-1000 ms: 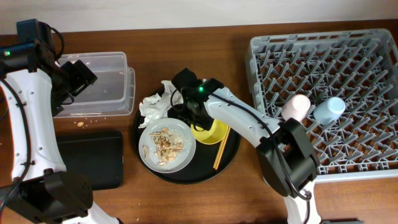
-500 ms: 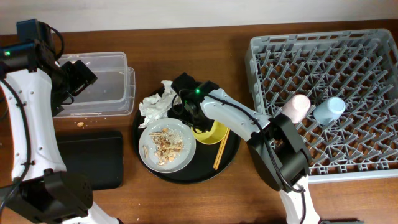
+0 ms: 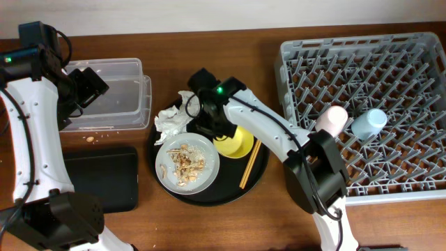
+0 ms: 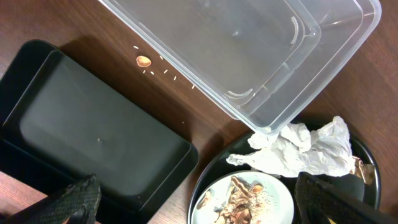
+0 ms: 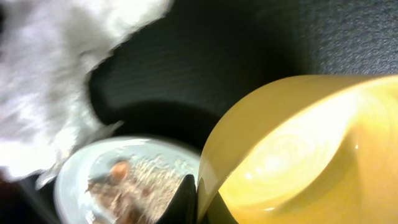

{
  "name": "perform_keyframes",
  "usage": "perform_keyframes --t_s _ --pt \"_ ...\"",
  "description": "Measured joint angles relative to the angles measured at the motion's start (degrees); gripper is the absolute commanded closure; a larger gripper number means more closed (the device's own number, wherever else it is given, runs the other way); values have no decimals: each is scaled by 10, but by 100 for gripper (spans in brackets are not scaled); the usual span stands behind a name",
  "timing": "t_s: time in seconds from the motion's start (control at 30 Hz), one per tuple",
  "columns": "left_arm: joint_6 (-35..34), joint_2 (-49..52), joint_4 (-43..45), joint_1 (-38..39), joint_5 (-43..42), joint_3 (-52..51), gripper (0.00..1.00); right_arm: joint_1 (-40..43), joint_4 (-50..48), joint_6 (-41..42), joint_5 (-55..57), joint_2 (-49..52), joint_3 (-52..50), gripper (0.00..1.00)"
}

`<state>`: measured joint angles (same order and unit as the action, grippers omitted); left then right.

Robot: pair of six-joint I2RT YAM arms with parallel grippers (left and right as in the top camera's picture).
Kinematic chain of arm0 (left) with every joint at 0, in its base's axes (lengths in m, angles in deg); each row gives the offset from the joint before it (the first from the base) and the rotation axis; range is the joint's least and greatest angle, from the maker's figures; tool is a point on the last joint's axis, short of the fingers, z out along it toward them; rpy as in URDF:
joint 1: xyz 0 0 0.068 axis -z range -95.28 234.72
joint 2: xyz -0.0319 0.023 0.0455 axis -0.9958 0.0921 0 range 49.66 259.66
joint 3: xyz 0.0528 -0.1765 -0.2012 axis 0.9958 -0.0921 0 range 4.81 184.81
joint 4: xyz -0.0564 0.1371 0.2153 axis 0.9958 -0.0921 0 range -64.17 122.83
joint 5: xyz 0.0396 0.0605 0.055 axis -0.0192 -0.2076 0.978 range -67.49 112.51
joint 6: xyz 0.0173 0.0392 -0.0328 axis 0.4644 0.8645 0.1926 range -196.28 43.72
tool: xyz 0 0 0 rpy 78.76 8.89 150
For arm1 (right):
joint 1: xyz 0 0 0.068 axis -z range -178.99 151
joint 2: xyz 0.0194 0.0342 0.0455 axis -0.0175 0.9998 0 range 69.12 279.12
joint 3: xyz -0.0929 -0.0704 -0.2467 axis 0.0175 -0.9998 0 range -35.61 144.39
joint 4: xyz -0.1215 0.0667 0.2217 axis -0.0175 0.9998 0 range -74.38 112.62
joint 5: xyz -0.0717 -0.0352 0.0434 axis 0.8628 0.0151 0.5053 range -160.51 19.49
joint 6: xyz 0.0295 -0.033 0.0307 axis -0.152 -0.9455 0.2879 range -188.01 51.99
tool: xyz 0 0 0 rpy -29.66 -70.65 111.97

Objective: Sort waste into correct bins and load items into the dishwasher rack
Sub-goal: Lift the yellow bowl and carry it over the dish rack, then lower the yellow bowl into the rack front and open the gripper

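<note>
We see bowl filling lower right, yellow, tilted, rim toward us. Dark finger clamped on rim's outer side, at bowl's left; second finger hidden. Plate with scraps left of bowl. Napkin up-left of bowl, blurred. Black tray beyond bowl.

At centre, yellow bowl beside grey plate holding crumbly scraps; white napkins behind, chopsticks alongside. At right, pink cup and blue cup resting in grey rack. At left, clear tub, black tray.
</note>
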<state>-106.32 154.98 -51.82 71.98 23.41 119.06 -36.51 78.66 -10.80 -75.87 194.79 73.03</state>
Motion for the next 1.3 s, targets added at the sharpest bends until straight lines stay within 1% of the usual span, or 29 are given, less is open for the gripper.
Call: perform_keyframes --t_s 0.07,0.23,0.33,0.43,0.53,0.6,0.7,0.77,0.87,0.97,1.03,1.07,1.13,1.2,1.3 --pt "0 0 0 0 0 0 1 2 25 -17 -15 1 30 96" --pt "0 0 0 0 0 0 1 31 169 -86 -41 1 163 96" --pt "0 0 0 0 0 0 1 79 247 -129 -47 -4 240 96" --pt "0 0 0 0 0 0 1 153 318 -175 -48 -26 299 96" --pt "0 0 0 0 0 0 1 223 339 -223 -58 -68 312 96" --pt "0 0 0 0 0 0 1 283 339 -275 -79 -117 315 96" --pt "0 0 0 0 0 0 1 316 339 -317 -89 -160 311 96" --pt "0 0 0 0 0 0 1 331 338 -338 -94 -192 288 96" --pt "0 0 0 0 0 0 1 367 337 -379 -104 -278 182 96" --pt "0 0 0 0 0 0 1 406 334 -437 -141 -325 68 96" --pt "0 0 0 0 0 0 1 426 333 -507 -201 -328 7 96" --pt "0 0 0 0 0 0 1 436 332 -555 -250 -327 -30 96" --pt "0 0 0 0 0 0 1 452 333 -619 -318 -323 -77 96" --pt "0 0 0 0 0 0 1 484 333 -703 -407 -323 -141 96" --pt "0 0 0 0 0 0 1 526 325 -796 -493 -322 -224 96"
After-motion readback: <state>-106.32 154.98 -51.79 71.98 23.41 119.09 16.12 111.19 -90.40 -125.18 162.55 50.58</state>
